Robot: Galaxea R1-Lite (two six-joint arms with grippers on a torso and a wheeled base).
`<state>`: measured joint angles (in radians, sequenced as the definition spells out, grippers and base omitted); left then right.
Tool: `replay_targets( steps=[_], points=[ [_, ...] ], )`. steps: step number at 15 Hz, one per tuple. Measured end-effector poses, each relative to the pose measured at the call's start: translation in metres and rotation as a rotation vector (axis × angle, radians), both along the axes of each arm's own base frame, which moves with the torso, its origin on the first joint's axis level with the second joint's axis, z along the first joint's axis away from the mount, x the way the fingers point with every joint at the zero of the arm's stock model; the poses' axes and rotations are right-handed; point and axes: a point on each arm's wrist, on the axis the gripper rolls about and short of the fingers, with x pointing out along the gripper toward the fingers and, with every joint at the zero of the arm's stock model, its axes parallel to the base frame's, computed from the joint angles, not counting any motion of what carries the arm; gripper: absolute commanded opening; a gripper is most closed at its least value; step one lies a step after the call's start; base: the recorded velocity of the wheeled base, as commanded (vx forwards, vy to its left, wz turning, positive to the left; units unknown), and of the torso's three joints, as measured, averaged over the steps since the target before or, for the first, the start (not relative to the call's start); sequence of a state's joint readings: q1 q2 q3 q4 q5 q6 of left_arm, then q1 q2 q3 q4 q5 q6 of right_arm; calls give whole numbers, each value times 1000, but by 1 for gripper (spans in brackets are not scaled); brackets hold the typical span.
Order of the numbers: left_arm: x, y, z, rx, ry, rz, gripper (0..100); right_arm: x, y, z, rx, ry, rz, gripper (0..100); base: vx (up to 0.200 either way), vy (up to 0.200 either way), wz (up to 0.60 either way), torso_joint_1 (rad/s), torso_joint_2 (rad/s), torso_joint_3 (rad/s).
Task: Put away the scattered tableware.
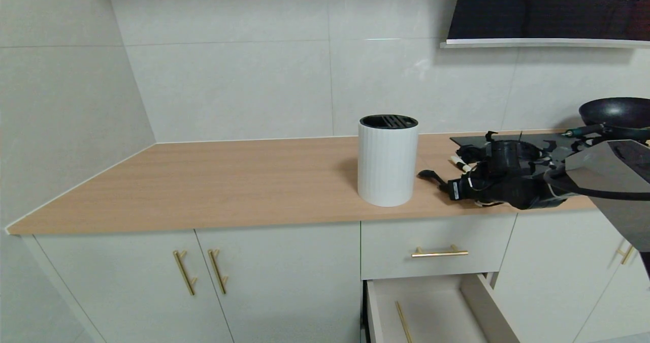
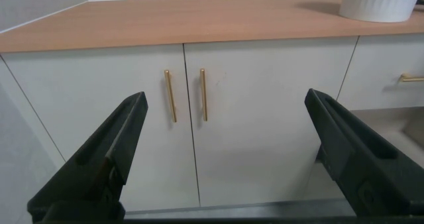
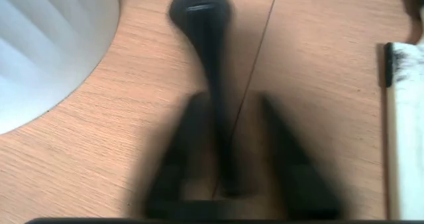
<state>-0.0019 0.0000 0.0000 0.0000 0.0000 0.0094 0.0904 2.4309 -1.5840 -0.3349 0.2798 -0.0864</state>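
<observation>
Centrally, a white ribbed holder (image 1: 387,162) with a black slotted top is shown upright on the wooden countertop (image 1: 228,180), near its front edge. Just beside it, on the robot's right, a black utensil (image 1: 428,174) with a rounded end is laid flat on the countertop, the rounded end turned toward the holder. The right gripper (image 1: 449,185) is held low over the countertop at the utensil's handle.

In the right wrist view, the black utensil (image 3: 211,65) is seen running between the two fingers (image 3: 182,151) of the right gripper (image 3: 230,118). The jaws are parted, a gap is left on either side of the handle, and nothing is grasped. The white ribbed holder (image 3: 46,45) is seen close to the rounded end but apart from it.

A white-handled utensil (image 1: 459,164) is laid beyond the gripper, near the edge of the dark cooktop (image 1: 472,141). The white-handled utensil (image 3: 397,131) is seen alongside the black one, apart from it. A black pan (image 1: 617,110) is set on the cooktop at the far right, beneath the range hood (image 1: 548,7).

Below the countertop, a drawer (image 1: 482,302) is pulled open. The left gripper (image 2: 225,158) is held low before two closed cabinet doors (image 2: 265,118) with gold handles. Its jaws are spread wide and nothing is held.
</observation>
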Motion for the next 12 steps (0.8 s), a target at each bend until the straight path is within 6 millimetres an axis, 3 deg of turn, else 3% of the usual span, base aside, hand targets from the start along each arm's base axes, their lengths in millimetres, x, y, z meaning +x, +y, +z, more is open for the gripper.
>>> replay_targets(
  steps=[4,7,9,12],
  points=[
    [0,0,0,0,0,0,100,-2,0,3,24,18,-48,0,0,0,0,0,0,0],
    [0,0,0,0,0,0,100,-10,3,17,35,23,-129,0,0,0,0,0,0,0],
    [0,0,0,0,0,0,100,-25,8,39,51,8,-154,0,0,0,0,0,0,0],
    [0,0,0,0,0,0,100,-69,14,74,91,54,-171,0,0,0,0,0,0,0]
  ],
)
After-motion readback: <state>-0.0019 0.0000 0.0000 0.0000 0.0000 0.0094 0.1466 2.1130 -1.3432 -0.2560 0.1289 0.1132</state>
